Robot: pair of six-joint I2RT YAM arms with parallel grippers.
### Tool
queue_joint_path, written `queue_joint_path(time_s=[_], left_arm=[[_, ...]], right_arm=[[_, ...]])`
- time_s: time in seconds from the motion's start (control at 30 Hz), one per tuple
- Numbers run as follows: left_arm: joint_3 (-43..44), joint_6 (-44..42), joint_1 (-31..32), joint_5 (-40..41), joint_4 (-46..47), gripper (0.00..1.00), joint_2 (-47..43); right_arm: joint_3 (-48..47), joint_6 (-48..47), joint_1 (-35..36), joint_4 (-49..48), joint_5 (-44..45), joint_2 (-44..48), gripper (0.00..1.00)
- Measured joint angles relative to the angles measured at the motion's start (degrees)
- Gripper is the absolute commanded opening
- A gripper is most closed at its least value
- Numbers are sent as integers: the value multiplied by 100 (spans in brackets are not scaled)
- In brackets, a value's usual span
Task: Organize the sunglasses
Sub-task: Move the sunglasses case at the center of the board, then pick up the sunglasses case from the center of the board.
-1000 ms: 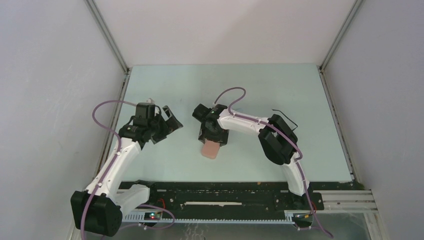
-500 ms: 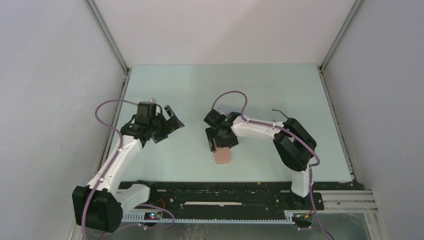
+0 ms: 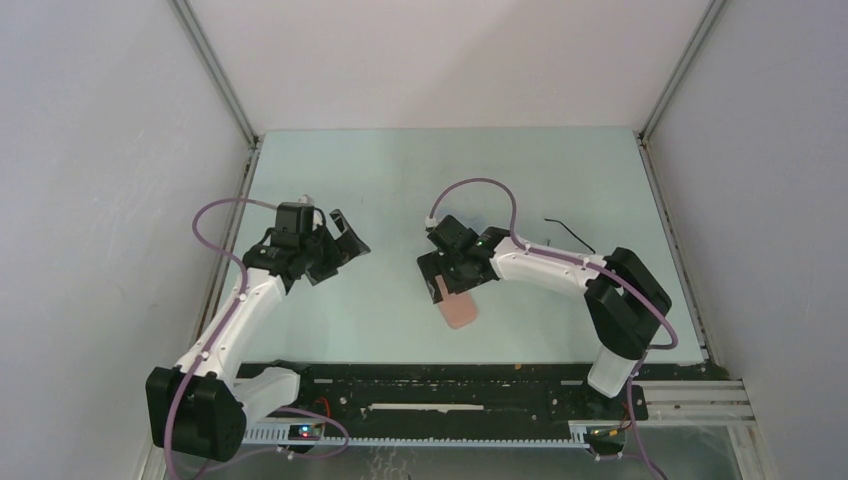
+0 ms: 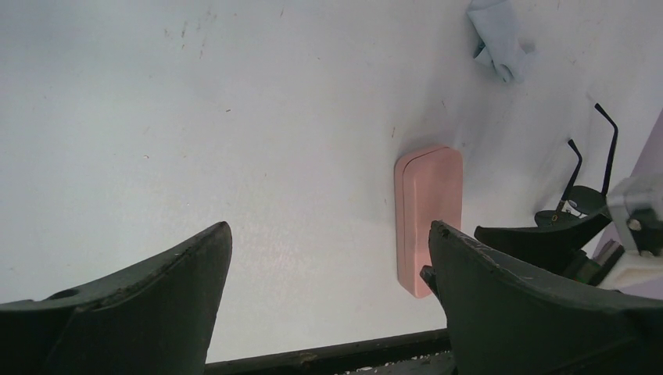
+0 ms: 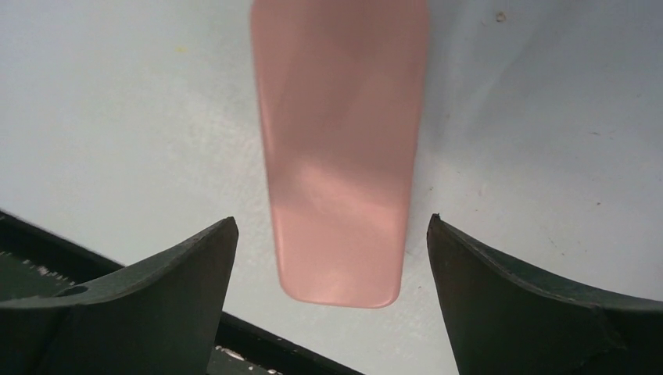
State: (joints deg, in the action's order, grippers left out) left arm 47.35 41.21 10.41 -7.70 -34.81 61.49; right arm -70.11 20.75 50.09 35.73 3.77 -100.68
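where the sunglasses (image 4: pixel 584 200) lie, their unfolded temples point far-left.

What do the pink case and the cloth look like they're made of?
Pink case: likely hard plastic or faux leather, smooth and semi-gloss, with soft highlights on its lid. Cloth: soft grey-blue fabric, matte, crumpled into folds.

pink case (image 5: pixel 340 156) cropped above, sunglasses (image 4: pixel 586 200) perhaps half-hidden
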Motion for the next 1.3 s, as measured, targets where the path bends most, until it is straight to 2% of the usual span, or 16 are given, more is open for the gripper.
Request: queue_joint_path(time_s=[0.4,1.3], left_arm=[[-107,44,-2,111,114,100,-98],[-450,188,-2,203,417,100,-393]], right_arm=[[339,-203,-59,-560,-461,225,100],[758,-133,7,-898,-107,13,99]])
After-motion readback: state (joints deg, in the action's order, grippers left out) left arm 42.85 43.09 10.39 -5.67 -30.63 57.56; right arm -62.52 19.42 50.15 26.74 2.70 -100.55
